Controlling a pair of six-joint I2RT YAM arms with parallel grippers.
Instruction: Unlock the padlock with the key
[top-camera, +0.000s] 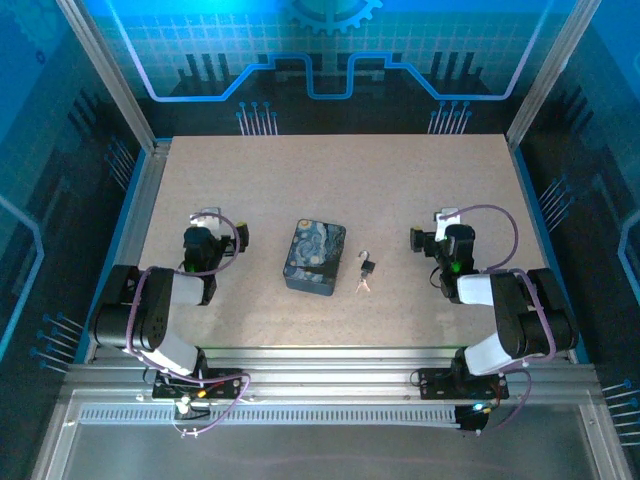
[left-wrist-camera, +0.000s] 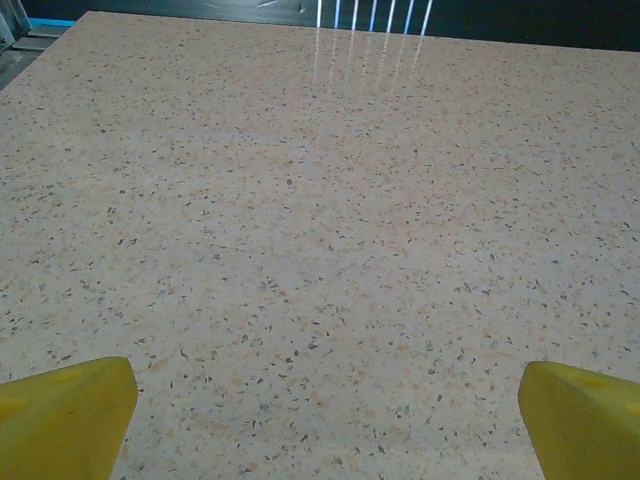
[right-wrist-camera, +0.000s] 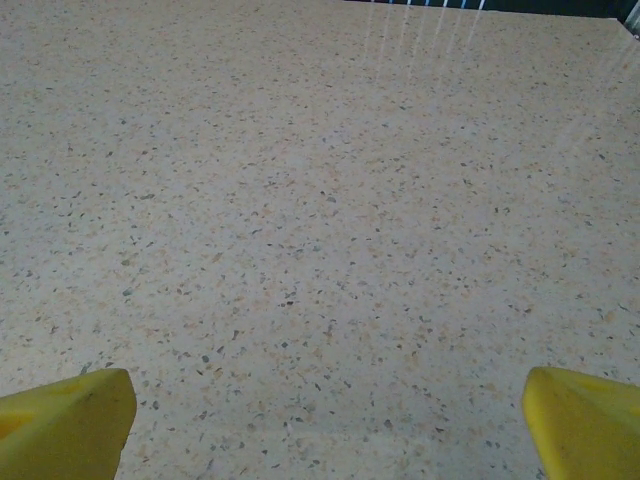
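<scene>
Padlock (top-camera: 369, 266) and key (top-camera: 362, 285) lie end to end on the surface (top-camera: 420, 180), just right of the blue tin (top-camera: 314, 257). The right hand (top-camera: 441, 236) is nearer; the tin blocks the left hand (top-camera: 214, 236). Both hands stand wide apart, empty.

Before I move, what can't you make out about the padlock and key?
padlock: top view, too small to tell whether the shackle is latched or where the keyhole faces.
key: top view, too small to tell its teeth end or whether it touches the padlock.
tin box: top view, its top hides the inside.
</scene>
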